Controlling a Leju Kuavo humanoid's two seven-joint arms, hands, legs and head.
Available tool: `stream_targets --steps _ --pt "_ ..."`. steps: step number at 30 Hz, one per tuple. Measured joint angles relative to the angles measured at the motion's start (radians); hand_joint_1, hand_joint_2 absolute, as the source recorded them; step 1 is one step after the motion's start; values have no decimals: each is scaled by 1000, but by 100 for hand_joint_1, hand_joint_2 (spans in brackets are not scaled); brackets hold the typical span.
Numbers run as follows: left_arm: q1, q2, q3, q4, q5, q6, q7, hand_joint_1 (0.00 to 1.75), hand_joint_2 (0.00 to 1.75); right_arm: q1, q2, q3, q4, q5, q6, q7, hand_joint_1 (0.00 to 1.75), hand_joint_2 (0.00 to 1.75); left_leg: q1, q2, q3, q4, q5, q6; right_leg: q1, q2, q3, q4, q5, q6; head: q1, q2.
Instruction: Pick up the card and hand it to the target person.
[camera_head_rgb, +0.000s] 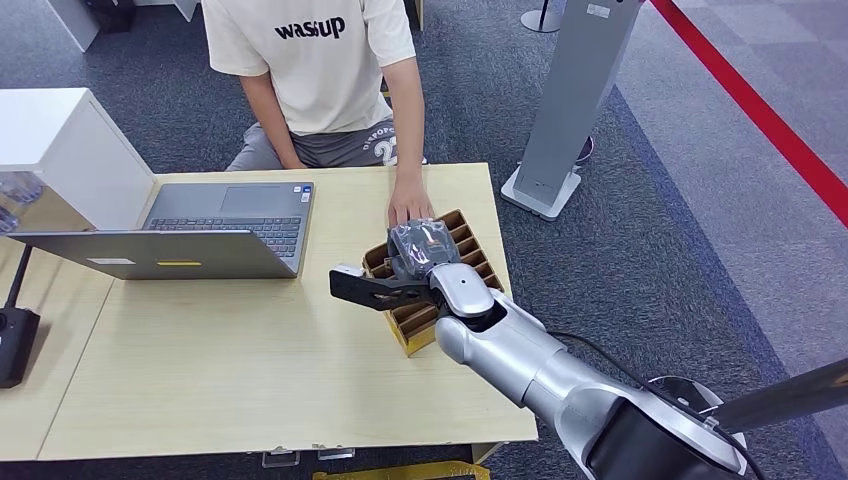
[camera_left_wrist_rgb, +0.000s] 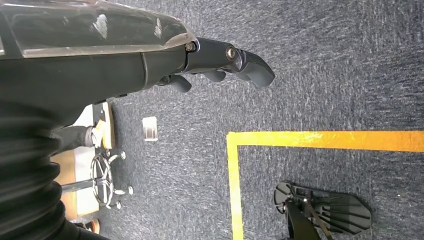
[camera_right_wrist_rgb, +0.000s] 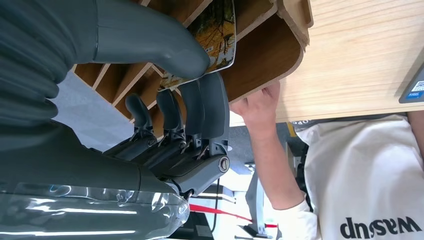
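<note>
The card (camera_right_wrist_rgb: 217, 30), printed with an autumn-leaf picture, stands in a slot of the wooden slotted holder (camera_right_wrist_rgb: 265, 60). My right hand (camera_right_wrist_rgb: 175, 100) pinches it between the thick thumb (camera_right_wrist_rgb: 150, 42) and the dark fingers. In the head view my right hand (camera_head_rgb: 420, 250) sits on top of the holder (camera_head_rgb: 415, 335) at the table's right side and hides the card. The person (camera_head_rgb: 320, 60) in a white T-shirt sits across the table, one hand (camera_head_rgb: 408, 205) resting on the holder's far end. My left hand (camera_left_wrist_rgb: 220, 62) hangs over the carpet, fingers loosely apart, holding nothing.
An open grey laptop (camera_head_rgb: 200, 235) stands left of the holder. A white box (camera_head_rgb: 60, 140) and a black device (camera_head_rgb: 15, 345) are at the table's left edge (camera_head_rgb: 60, 400). A grey pillar stand (camera_head_rgb: 570, 100) rises on the carpet to the right.
</note>
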Motion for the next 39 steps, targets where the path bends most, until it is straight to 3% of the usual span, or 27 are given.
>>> stream_targets --steps 20,31,39 --pt "4 3 0 0 22 22 -7 0 175 -12 -9 -4 -31 -16 -19 25 147 175 0 0 0 0 0 0 0 0 0 0 0 0 0 0" --pt "8 5 5 0 21 27 -1 0 175 -38 -102 -80 -356 50 -27 126 147 175 0 0 0 0 0 0 0 0 0 0 0 0 0 0" --pt "8 5 7 0 20 29 -1 0 175 5 -163 -139 -623 82 -27 134 147 175 0 0 0 0 0 0 0 0 0 0 0 0 0 0"
